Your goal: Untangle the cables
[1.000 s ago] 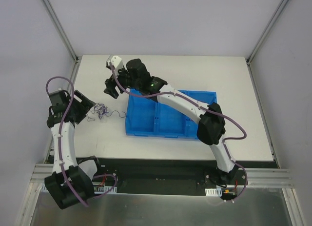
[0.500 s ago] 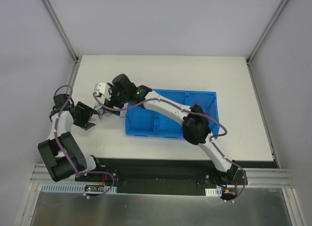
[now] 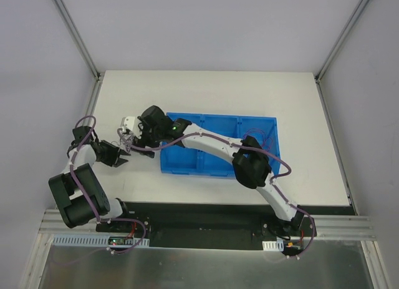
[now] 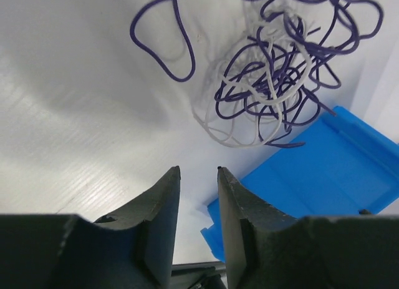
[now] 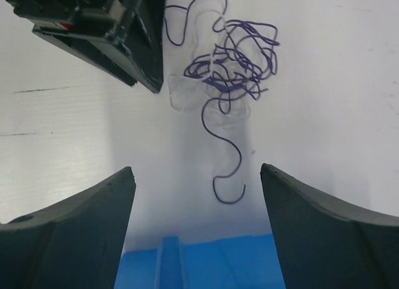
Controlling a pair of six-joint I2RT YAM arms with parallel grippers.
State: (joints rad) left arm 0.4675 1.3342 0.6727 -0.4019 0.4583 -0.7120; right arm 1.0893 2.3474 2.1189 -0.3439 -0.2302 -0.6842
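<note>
While the cables lie in one loose knot on the white table, just off the left end of the blue bin, both arms crowd in on them. Purple strands loop through pale white ones in that clump, and one purple tail curls out of it toward the bin's edge. Over to the left gripper: its fingers stand almost together, only a thin slit of daylight between them, and nothing is caught in that slit; the knot sits just ahead of the tips, clear of them. The right gripper is low over the table from the bin side, jaws spread wide, empty, with the tangle ahead between its two fingers and untouched. From the right wrist view, the left gripper's black housing sits just beside the clump, and it carries a small red patch, too small to read.
</note>
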